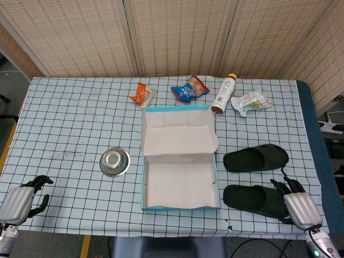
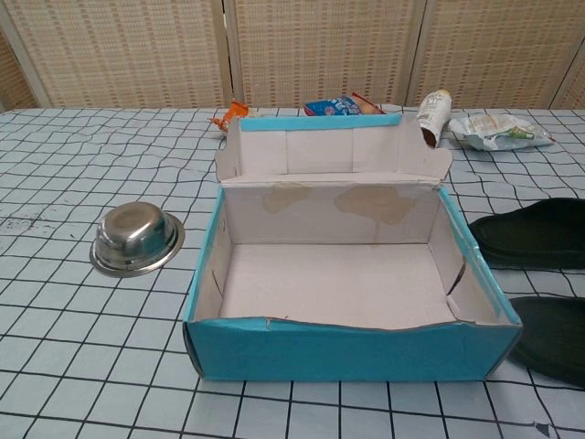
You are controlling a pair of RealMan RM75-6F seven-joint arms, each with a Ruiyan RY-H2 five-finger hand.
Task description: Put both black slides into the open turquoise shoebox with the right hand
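Two black slides lie side by side right of the box: the far slide [image 1: 256,158] [image 2: 535,233] and the near slide [image 1: 253,199] [image 2: 553,337]. The open turquoise shoebox [image 1: 143,183] [image 2: 347,352] stands mid-table, empty, its lid [image 1: 177,131] folded back. My right hand [image 1: 294,207] hovers at the right end of the near slide, its fingers spread and holding nothing; I cannot tell whether it touches the slide. My left hand [image 1: 19,201] hovers over the table's front left corner, fingers loosely bent and empty. Neither hand shows in the chest view.
A steel bowl [image 1: 114,161] [image 2: 137,240] sits upside down left of the box. Behind the box lie an orange packet [image 1: 142,95], a blue snack bag [image 1: 190,88], a lying bottle [image 1: 223,94] and a white-green packet [image 1: 251,102]. The table's right edge runs close to the slides.
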